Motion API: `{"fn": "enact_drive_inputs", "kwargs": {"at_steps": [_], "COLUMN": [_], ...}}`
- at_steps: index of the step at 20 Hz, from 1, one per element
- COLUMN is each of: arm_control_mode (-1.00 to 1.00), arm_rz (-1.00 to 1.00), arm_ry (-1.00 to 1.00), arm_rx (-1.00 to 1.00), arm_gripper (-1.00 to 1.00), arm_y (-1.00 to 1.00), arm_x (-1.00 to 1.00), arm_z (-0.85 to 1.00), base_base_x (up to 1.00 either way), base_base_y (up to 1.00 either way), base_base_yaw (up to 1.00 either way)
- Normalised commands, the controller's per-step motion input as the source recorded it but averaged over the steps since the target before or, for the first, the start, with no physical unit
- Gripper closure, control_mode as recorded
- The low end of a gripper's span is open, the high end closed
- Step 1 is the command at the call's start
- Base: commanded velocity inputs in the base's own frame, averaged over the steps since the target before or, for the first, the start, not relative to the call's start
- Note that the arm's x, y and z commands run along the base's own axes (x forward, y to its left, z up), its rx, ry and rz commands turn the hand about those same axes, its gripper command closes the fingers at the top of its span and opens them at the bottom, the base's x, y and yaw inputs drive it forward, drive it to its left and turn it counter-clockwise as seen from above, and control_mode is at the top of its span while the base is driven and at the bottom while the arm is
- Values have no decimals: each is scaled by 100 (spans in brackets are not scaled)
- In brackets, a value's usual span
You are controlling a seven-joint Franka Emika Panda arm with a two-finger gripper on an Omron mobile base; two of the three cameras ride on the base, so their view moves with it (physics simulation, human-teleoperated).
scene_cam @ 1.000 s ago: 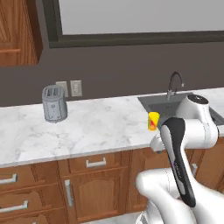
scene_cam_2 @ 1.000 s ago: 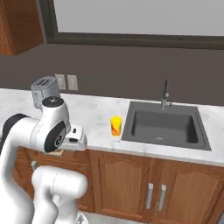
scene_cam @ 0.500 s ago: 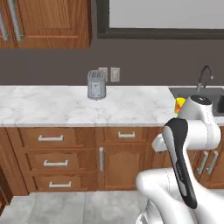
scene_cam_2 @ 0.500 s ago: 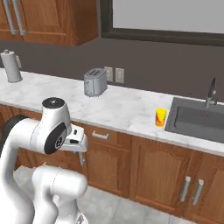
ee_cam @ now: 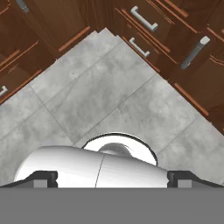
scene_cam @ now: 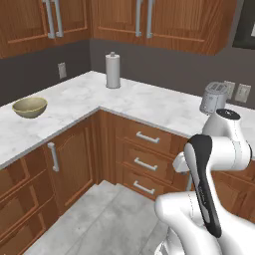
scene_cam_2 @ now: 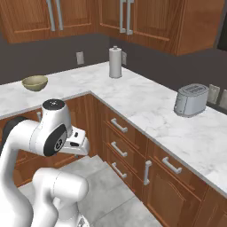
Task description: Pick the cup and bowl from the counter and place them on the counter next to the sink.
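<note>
Arm tucked low, bowl (scene_cam: 30,107) far off on the corner counter (scene_cam: 74,102).

The hand view alone showed the gripper (ee_cam: 112,178) pointing down at grey floor tiles (ee_cam: 100,87), its 2 fingertips (ee_cam: 41,178) spread wide, holding and touching nothing. Both base views showed the round bowl upright, mouth up, well away from the gripper, with a paper towel roll (scene_cam_2: 115,62) and toaster (scene_cam_2: 191,100) further along the counter.

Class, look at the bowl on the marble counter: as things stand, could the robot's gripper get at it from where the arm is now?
Probably not yet. The bowl sits far off on the left run of the counter, while the open gripper hangs low, facing the floor. Nothing blocks the bowl; the base would likely have to drive closer.
</note>
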Motion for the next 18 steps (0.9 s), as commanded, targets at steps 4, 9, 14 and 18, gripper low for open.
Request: {"fn": "enact_drive_inputs", "kwargs": {"at_steps": [4,9,14,18], "arm_control_mode": [100,100,100,100], "arm_rz": [0,0,0,0], "arm_ry": [0,0,0,0], "arm_rx": [0,0,0,0], "arm_gripper": [-100,-100,-100,-100], "arm_y": [0,0,0,0], "arm_x": [0,0,0,0], "arm_z": [0,0,0,0], "base_base_x": [-13,-26,12,86], "base_base_y": [0,0,-36,-59], "base_base_yaw": [88,75,51,25]}}
